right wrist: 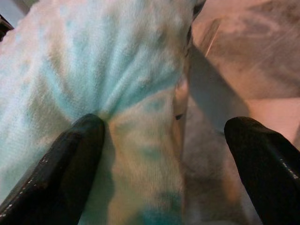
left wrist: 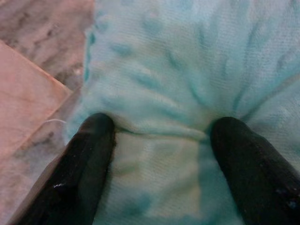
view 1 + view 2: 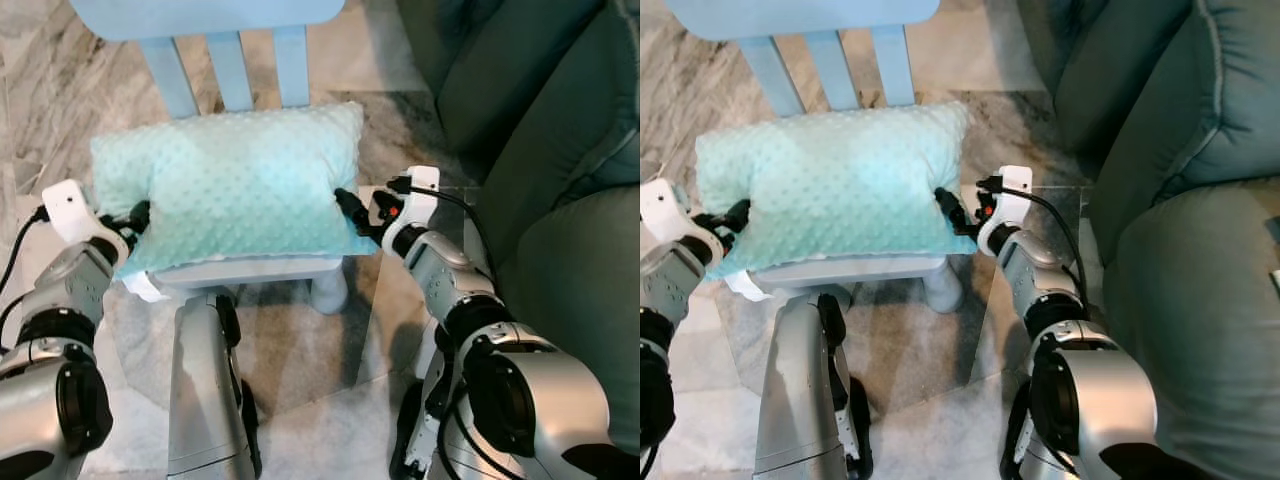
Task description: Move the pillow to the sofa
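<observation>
Pillow (image 3: pixel 230 190), mint, dotted, lies on the seat of a light blue chair (image 3: pixel 232 62). Left end effector (image 3: pixel 137 216) at its left end, fingers (image 2: pixel 86 159) spread, tips dug into the fabric. Right end effector (image 3: pixel 350 210) at the right end, wide open; one finger (image 1: pixel 70 164) presses the pillow, the other is over the marble floor (image 3: pixel 40 90). Green sofa (image 3: pixel 560 150) right, close by. Chair back on the far side.

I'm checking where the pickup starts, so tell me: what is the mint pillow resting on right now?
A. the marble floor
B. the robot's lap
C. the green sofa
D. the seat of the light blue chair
D: the pillow lies on the seat of the light blue chair, with the left claw and right claw at its two ends, and the sofa off to the robot's right.
</observation>
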Available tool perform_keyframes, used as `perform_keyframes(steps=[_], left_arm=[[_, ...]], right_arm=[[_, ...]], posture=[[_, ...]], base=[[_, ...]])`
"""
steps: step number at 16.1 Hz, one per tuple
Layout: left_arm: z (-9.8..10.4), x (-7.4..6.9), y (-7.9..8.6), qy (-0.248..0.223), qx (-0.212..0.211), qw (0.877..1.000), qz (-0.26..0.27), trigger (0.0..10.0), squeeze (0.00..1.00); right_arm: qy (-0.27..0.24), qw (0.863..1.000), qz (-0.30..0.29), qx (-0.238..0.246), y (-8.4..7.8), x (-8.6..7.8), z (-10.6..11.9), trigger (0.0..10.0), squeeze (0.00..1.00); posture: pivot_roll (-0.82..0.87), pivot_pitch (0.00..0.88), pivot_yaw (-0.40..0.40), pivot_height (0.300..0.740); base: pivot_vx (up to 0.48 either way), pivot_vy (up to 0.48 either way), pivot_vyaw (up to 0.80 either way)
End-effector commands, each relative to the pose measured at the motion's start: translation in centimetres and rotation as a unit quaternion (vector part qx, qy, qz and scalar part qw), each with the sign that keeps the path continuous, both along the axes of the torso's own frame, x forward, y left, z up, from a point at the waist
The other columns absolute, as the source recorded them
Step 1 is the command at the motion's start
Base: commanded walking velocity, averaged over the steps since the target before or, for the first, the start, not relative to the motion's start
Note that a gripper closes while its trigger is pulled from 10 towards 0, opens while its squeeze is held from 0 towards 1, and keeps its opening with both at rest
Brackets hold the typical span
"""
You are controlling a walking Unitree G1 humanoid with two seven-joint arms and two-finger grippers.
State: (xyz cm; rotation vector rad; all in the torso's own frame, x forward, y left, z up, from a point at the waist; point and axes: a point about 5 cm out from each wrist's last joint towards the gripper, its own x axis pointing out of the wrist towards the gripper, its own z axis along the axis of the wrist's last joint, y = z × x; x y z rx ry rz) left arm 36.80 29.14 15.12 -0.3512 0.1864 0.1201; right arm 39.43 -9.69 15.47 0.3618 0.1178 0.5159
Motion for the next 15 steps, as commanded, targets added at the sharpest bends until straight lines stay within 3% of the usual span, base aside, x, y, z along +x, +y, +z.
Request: perform_keyframes(steps=[1,3,4,5,6,7,15], left_arm=[[-1.5,-0.5,-0.3,0.031,-0.031,0.999,-0.019,10.0,0.00],[-1.8,-0.5,-1.1,0.033,-0.069,0.996,-0.054,10.0,0.00],[-2.3,-0.6,-1.8,0.040,-0.088,0.991,-0.095,10.0,0.00],[-2.7,-0.8,-2.5,0.044,-0.093,0.986,-0.129,10.0,0.00],[-2.9,-0.9,-2.8,0.043,-0.102,0.983,-0.147,4.0,0.00],[-3.3,-1.1,-2.9,0.045,-0.112,0.982,-0.144,0.0,0.00],[-3.4,-1.3,-2.7,0.036,-0.103,0.983,-0.146,0.0,0.00]], right_arm=[[0.028,0.999,0.027,0.011,1.1,-0.5,-1.1,10.0,0.00],[0.022,0.997,0.067,0.015,2.4,-0.9,-1.1,10.0,0.00],[0.020,0.995,0.095,0.026,3.2,-1.2,-1.2,0.0,0.00],[0.015,0.992,0.122,0.025,3.8,-1.5,-1.3,0.0,0.00],[0.011,0.991,0.133,0.016,4.1,-1.7,-1.4,0.0,0.00],[0.011,0.990,0.140,0.013,4.2,-1.9,-1.6,0.0,0.00],[0.015,0.992,0.123,-0.013,2.1,-2.4,-3.5,0.0,0.00]], posture=[[0.00,0.451,0.050,0.425],[0.00,0.449,0.048,0.425],[0.01,0.446,0.046,0.425],[0.01,0.447,0.043,0.425],[0.01,0.446,0.041,0.425],[0.01,0.446,0.041,0.425],[-0.01,0.441,0.047,0.425]], base=[[0.000,0.000,0.00],[0.000,0.000,0.00],[0.000,0.000,0.00],[0.000,0.000,0.00],[0.000,0.000,0.00],[0.000,0.000,0.00],[0.000,0.000,0.00]])
